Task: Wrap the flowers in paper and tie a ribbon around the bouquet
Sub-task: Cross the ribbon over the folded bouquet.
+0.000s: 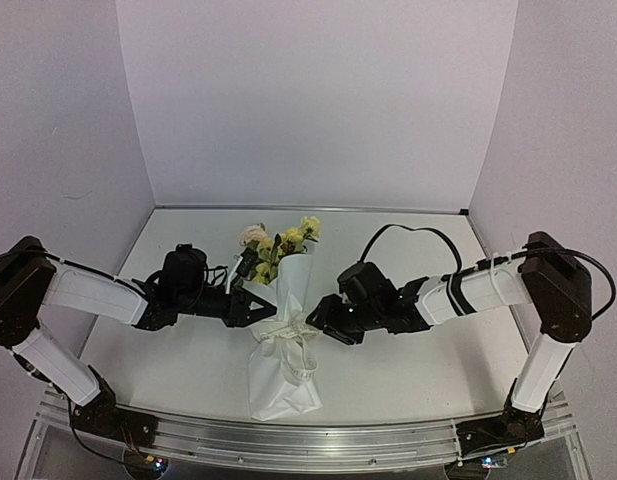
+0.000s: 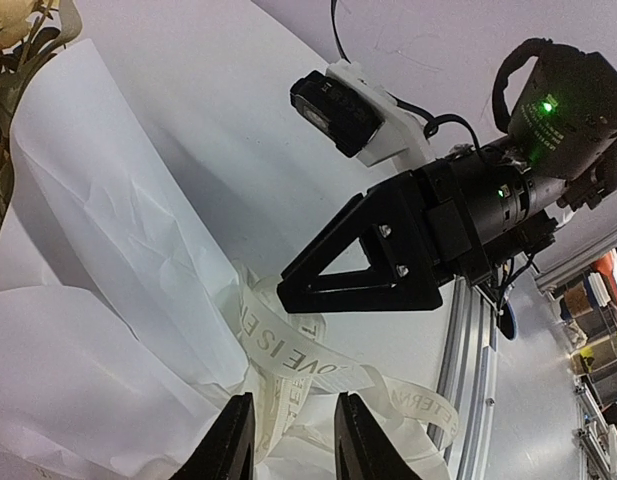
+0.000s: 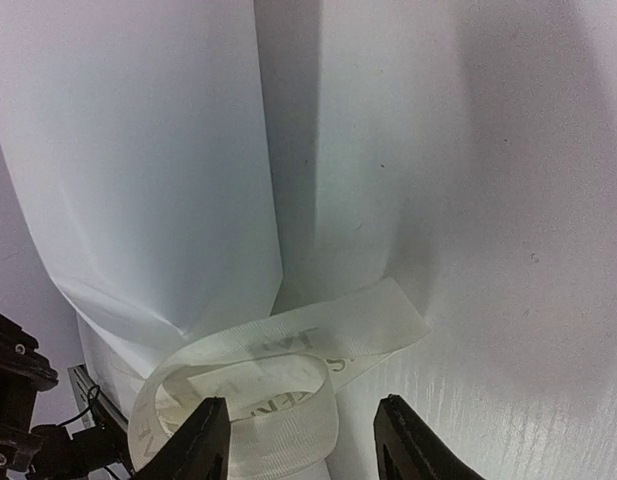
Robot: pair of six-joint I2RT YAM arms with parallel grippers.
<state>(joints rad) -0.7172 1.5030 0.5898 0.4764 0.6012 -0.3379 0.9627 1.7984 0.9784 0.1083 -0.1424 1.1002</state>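
White table [image 1: 408, 370]: bouquet [image 1: 291, 285] w/ ribbon [image 2: 298, 360] cinched; L tool [image 2: 291, 415] pinches it, R tool [image 3: 301, 408] spread.

Bright, even light; soft shadows; mild glare.

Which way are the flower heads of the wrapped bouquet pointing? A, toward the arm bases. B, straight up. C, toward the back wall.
C: the flowers stick out of the paper at its far end, toward the back wall.
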